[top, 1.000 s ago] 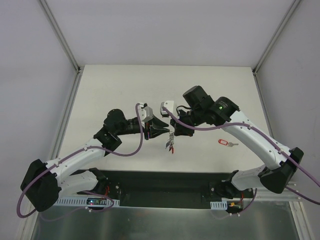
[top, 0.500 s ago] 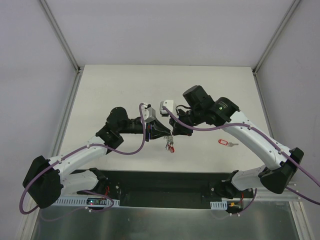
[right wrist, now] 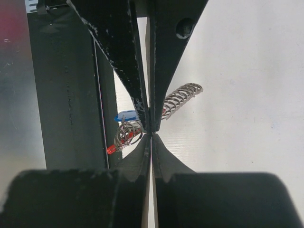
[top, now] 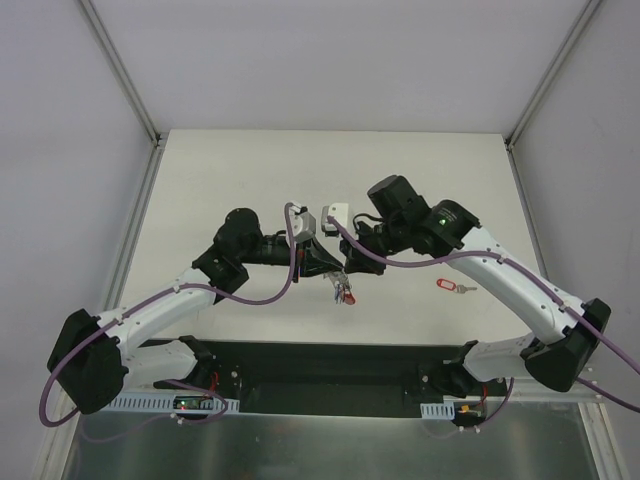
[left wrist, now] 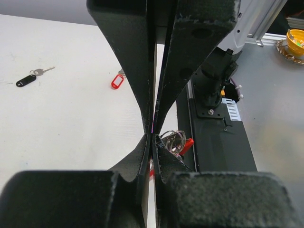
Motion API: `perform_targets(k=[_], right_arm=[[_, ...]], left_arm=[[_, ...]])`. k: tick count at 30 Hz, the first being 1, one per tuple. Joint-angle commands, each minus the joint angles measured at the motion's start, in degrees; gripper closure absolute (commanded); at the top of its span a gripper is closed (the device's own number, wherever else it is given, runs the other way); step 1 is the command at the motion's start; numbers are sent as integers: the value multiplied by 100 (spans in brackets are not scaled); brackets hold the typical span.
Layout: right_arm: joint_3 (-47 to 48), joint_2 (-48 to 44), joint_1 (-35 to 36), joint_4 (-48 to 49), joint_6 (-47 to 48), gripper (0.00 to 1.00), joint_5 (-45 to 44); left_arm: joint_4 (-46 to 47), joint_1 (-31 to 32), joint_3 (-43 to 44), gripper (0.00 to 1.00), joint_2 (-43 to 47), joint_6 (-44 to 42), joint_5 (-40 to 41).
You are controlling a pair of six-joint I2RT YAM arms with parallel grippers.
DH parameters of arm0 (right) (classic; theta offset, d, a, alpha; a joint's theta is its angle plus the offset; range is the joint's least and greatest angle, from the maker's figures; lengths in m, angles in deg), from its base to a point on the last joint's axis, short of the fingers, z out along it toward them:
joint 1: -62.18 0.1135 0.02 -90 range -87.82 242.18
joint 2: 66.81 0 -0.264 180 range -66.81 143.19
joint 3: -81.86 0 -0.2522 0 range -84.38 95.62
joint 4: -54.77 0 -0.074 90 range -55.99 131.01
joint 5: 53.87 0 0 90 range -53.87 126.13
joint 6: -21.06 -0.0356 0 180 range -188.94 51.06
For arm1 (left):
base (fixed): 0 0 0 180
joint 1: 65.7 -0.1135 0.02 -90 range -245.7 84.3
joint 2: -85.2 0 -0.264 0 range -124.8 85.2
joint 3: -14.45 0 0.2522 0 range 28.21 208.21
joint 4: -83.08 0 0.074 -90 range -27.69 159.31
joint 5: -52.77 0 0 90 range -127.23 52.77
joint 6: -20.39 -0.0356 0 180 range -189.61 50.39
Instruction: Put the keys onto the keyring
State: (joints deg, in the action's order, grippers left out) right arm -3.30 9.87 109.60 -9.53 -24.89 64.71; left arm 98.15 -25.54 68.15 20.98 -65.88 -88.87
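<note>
Right end effector (right wrist: 149,128) clamps silver-ringed red plastic keyring (right wrist: 129,131) aloft over white desk (top: 230,170); left end effector (left wrist: 152,138) shut alongside, likely steadying it for threading.

1. The left gripper (top: 335,268) and right gripper (top: 350,266) meet tip to tip over the middle of the worktop (top: 330,170), fingers pressed together; no passage between them.
2. The keyring (top: 343,291) hangs just beneath that junction, obstructing the near approach.
3. A red-tagged key (top: 447,286) lies beside the right forearm (top: 500,265).
4. Far worktop: open access.
</note>
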Motion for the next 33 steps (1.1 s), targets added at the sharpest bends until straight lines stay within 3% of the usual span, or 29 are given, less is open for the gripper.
perform_targets(k=[1, 3, 4, 10, 13, 16, 18, 26, 33], right_arm=[[-109, -355, -4, 491, -186, 91, 17], [-372, -504, -118, 773, -423, 77, 34], [-504, -601, -197, 1174, -546, 74, 147], [-2006, -1533, -1331, 3406, -1820, 71, 1411], [-2254, -1560, -1428, 3718, -2031, 71, 1668], [-2465, -1577, -1437, 4139, -2417, 65, 1713], [-2614, -1709, -1437, 4586, -2646, 55, 1712], [-2887, -1982, -1140, 4958, -3244, 27, 1002], [-2905, -1851, -322, 4870, -3008, 21, -457]], left_arm=[[-238, 27, 233, 100, 138, -188, 30], [-221, 35, 163, 100, 287, -214, 232], [-169, 36, 128, 100, 340, -197, 459], [955, 36, -460, 100, 797, 189, 1181], [1448, 36, -645, 100, 842, 453, 1428], [1747, 36, -751, 100, 824, 638, 1665], [1826, 27, -804, 100, 833, 691, 1893], [2020, 35, -962, 100, 815, 831, 2553], [2161, 27, -962, 100, 710, 928, 2729]])
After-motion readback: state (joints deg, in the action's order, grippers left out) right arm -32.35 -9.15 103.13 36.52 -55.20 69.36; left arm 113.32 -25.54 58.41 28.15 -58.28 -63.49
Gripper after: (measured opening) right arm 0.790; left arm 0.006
